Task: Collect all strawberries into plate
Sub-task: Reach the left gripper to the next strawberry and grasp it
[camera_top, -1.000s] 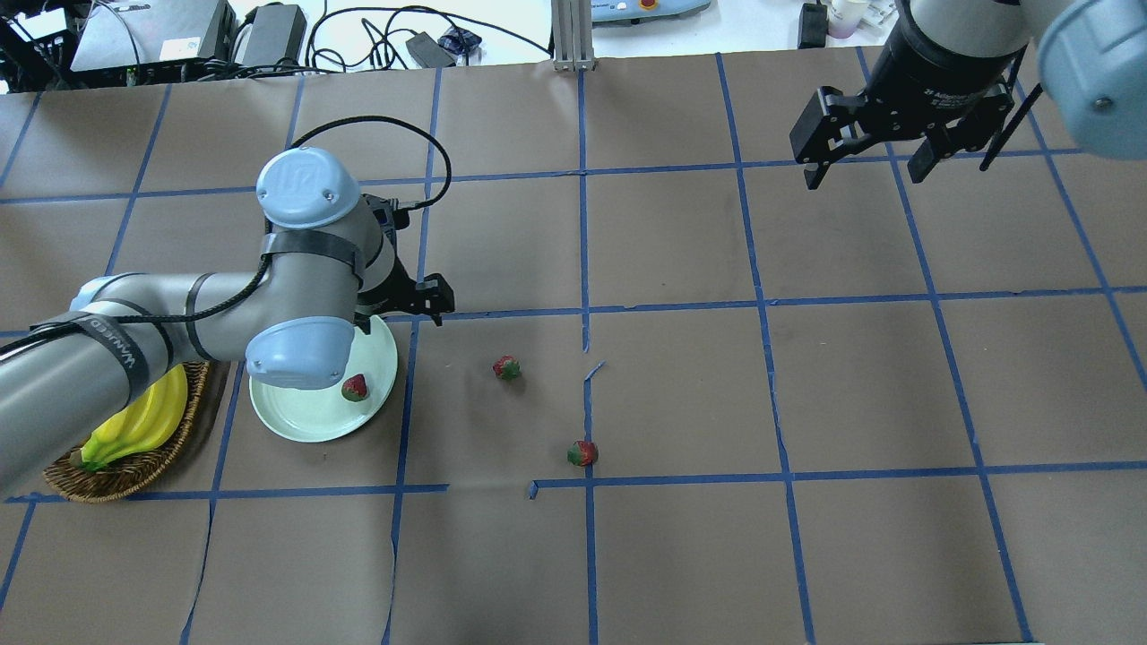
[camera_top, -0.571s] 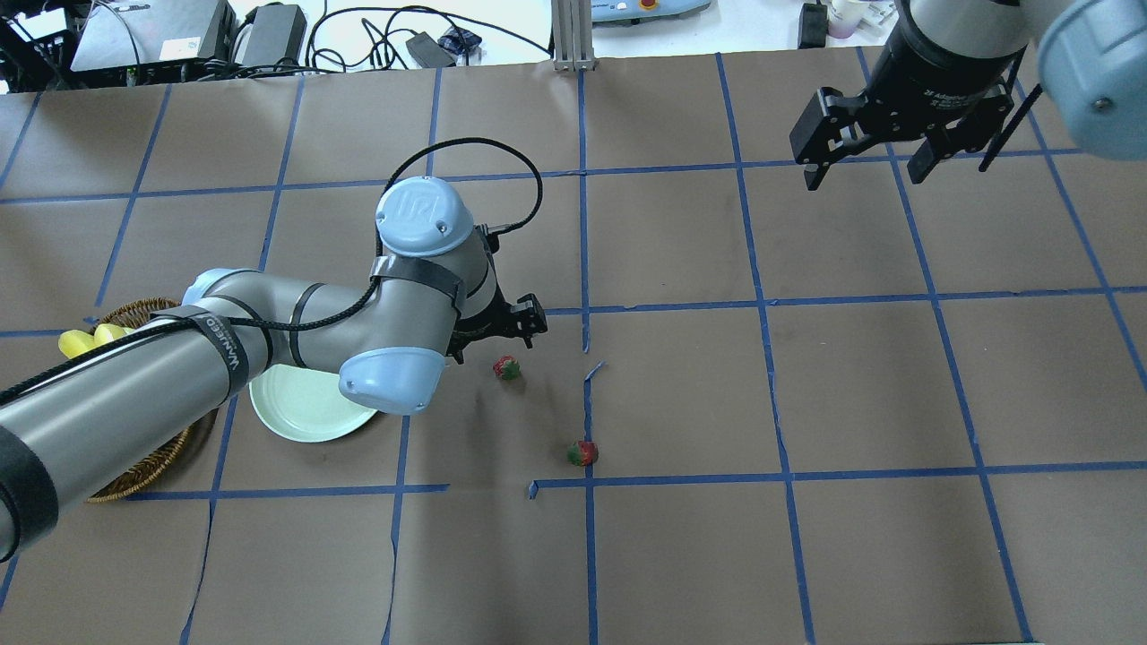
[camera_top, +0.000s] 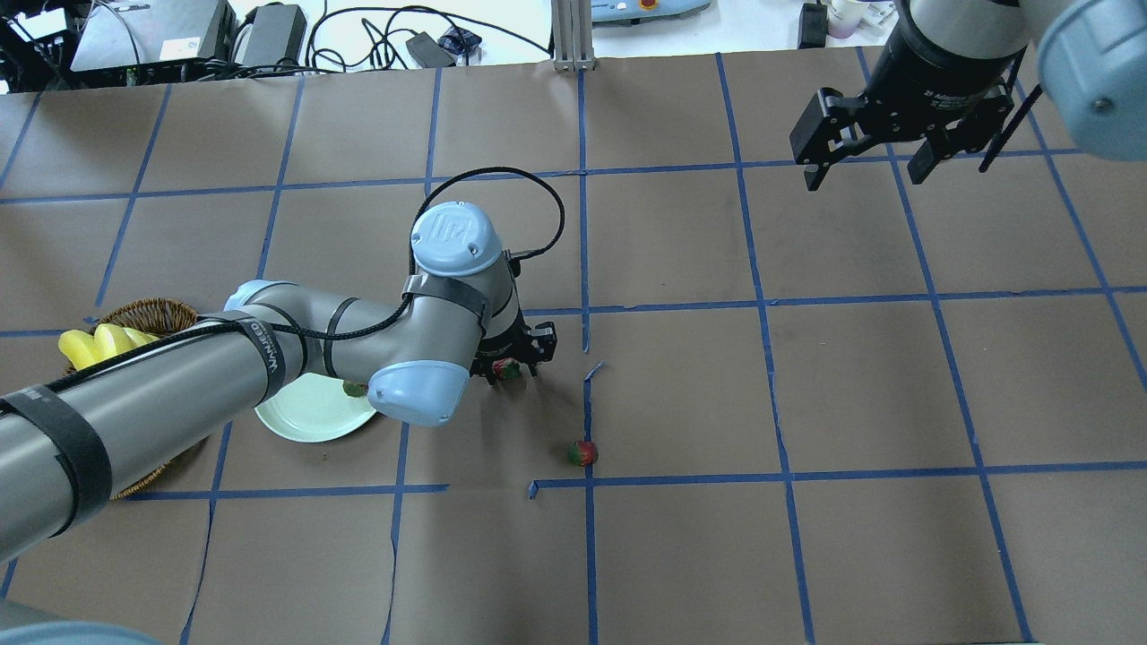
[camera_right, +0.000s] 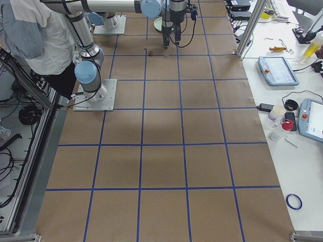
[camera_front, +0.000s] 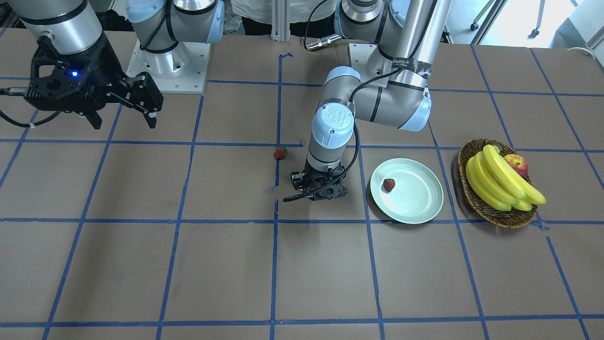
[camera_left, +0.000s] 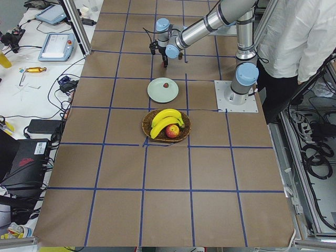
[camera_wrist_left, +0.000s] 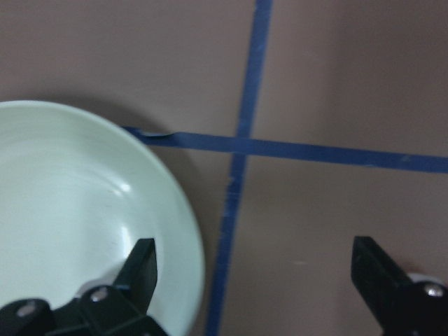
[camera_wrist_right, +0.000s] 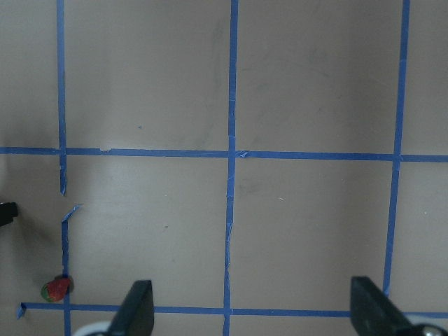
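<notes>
Strawberry (camera_top: 506,366) sits between the left end effector's (camera_top: 513,369) spread fingers, clear of plate (camera_top: 305,417) rim.

Table (camera_top: 896,403): I logged brown paper over the whole top, gridded with blue tape (camera_top: 672,307).
Plate (camera_front: 417,200): sat on the paper, near the basket, not touching.
Basket (camera_front: 512,221): wicker, toward the robot's left end.
First strawberry (camera_top: 582,453): lay against a tape line.
Second strawberry (camera_top: 506,367): lay between it and the plate.
</notes>
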Robot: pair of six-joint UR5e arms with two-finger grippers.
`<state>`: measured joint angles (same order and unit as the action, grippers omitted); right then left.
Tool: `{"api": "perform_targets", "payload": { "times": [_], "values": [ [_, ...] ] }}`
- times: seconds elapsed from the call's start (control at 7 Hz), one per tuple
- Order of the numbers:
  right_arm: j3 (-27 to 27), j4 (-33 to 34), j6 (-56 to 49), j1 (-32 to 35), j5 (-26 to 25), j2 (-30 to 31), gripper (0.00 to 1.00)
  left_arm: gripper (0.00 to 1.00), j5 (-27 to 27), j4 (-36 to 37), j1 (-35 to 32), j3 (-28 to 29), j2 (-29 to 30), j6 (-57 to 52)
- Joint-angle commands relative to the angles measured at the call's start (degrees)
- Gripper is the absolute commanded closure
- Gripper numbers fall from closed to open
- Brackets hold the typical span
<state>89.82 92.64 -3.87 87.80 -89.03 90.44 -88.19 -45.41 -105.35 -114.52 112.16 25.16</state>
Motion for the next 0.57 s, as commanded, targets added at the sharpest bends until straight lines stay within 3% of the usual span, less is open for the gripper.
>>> {"api": "perform_targets", "payload": {
  "times": [0.0,0.29,0.43],
  "values": [
    [0.0,0.0,0.0,0.0,0.0,0.0,0.00,1.00,-1.3,0.1,0.1,0.4,-0.4,-1.1],
    [0.0,0.0,0.0,0.0,0.1,0.0,0.00,1.00,-6.9,-3.7,3.3,2.8,-3.6,-9.6],
    [0.0,0.0,0.0,0.0,0.1,0.0,0.00,1.00,-7.2,-7.0,8.7,3.3,-5.4,-15.4]
  ]
}}
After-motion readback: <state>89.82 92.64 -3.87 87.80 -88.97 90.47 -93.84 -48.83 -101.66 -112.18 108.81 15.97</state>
